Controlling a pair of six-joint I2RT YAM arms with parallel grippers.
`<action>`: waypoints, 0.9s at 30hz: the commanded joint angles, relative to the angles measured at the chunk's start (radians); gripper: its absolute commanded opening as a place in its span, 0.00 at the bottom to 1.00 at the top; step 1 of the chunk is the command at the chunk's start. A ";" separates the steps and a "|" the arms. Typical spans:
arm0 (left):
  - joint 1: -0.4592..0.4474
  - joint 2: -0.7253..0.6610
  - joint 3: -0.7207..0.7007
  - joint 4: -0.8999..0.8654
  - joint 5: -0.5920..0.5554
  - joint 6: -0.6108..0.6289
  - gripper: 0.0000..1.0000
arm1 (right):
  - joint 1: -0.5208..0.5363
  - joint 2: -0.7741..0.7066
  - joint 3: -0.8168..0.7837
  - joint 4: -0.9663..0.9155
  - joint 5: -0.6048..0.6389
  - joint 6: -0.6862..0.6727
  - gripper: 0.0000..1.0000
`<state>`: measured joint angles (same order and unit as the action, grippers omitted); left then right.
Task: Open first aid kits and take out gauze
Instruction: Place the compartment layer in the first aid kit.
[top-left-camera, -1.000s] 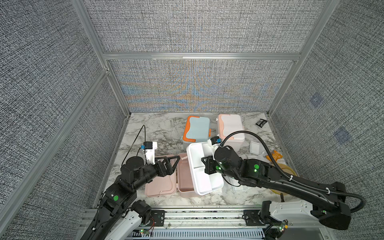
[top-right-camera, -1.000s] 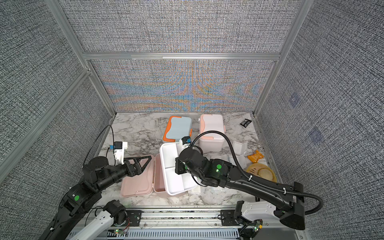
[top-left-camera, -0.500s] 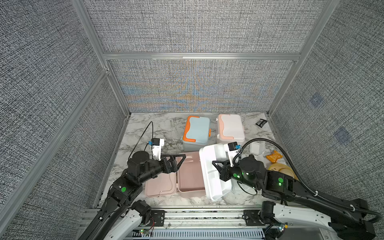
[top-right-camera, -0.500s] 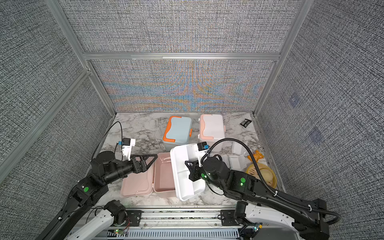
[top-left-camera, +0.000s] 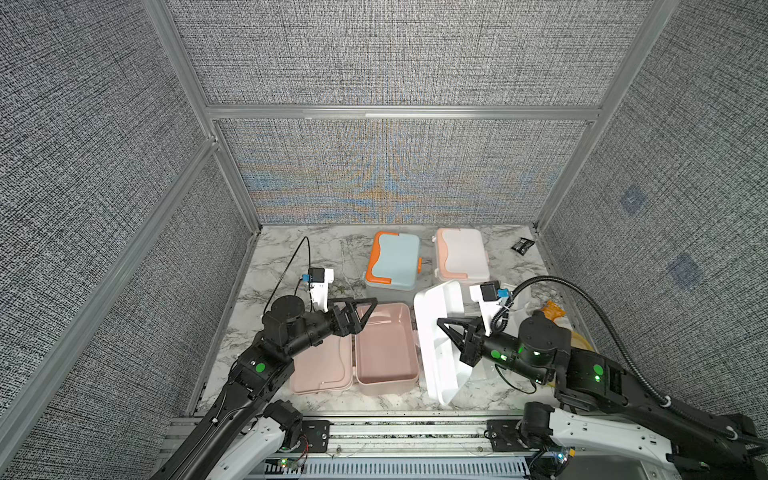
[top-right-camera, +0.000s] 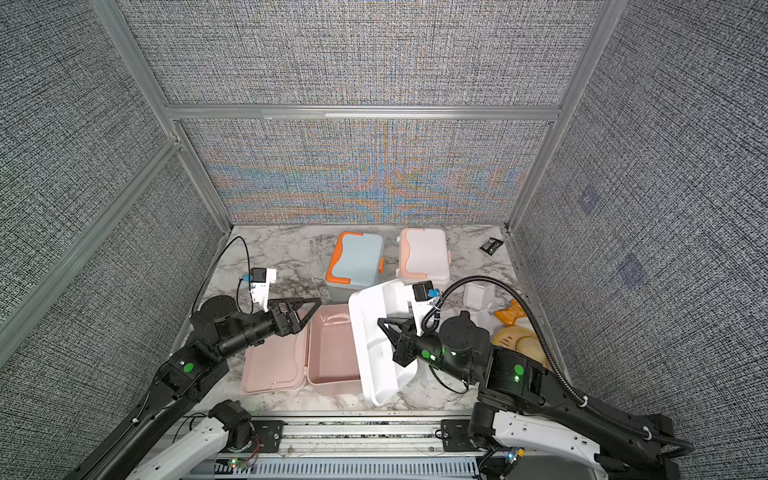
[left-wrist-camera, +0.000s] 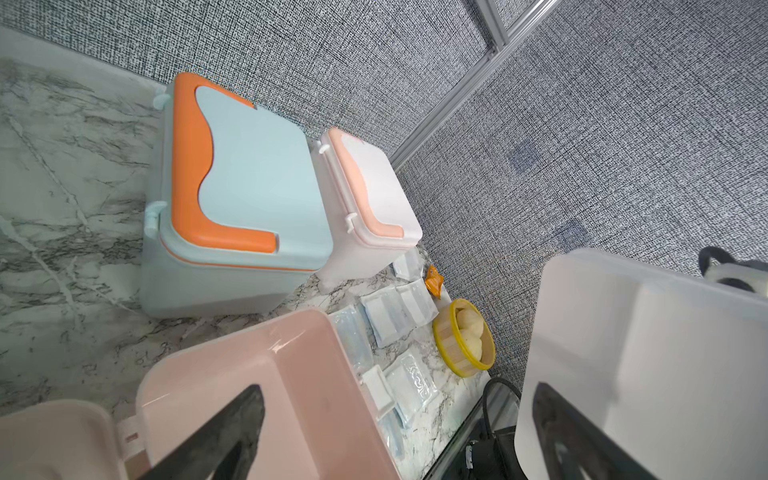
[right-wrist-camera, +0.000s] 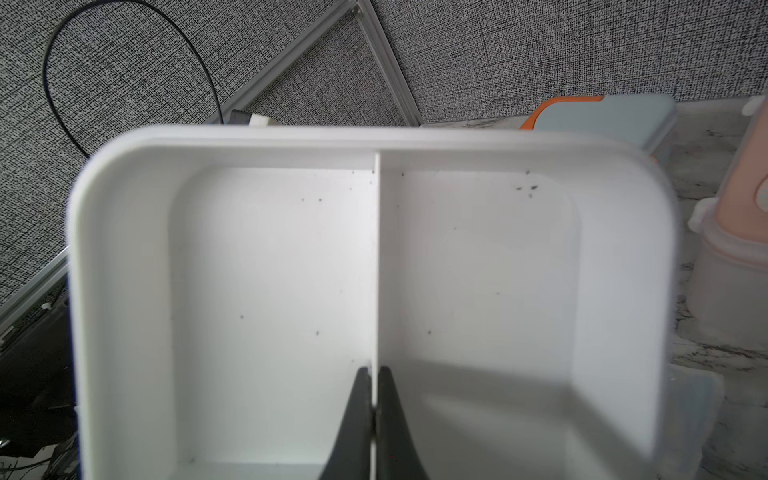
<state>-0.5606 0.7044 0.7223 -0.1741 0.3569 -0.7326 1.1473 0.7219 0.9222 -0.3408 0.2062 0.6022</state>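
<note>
Gripped by its thin divider (right-wrist-camera: 377, 270), a white divided tray (top-left-camera: 430, 365) hangs tipped on edge in the right gripper (right-wrist-camera: 375, 376), whose jaws are pressed together on that wall. It sits just beside the open pink kit (top-left-camera: 386, 380), whose base looks empty. The left gripper (top-left-camera: 368, 311) hangs over that kit's back edge, jaws spread wide with nothing between them. The gauze (left-wrist-camera: 409, 376) lies in clear wrappers on the marble table (top-left-camera: 291, 257), several pads between the pink kit and a yellow basket (left-wrist-camera: 463, 336), largely hidden behind the tray in both top views. So slim a pinch could let the tray pivot or slip, and setting it down blind could bury or scatter the pads. The light blue kit (top-left-camera: 395, 257) and the white-and-peach kit (top-left-camera: 461, 253) stand closed at the back, so much of the job likely remains.
</note>
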 joint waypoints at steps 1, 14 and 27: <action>0.001 0.008 0.017 0.029 0.000 0.027 1.00 | 0.002 0.000 -0.001 0.045 0.025 -0.027 0.00; 0.001 -0.203 0.029 -0.247 -0.102 0.064 1.00 | -0.017 0.237 0.104 0.165 -0.015 -0.033 0.00; 0.001 -0.327 0.055 -0.419 -0.246 0.090 1.00 | -0.018 0.735 0.472 -0.192 0.046 0.234 0.00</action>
<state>-0.5606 0.3874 0.7696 -0.5602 0.1539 -0.6613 1.1297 1.3930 1.3205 -0.3614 0.1860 0.7250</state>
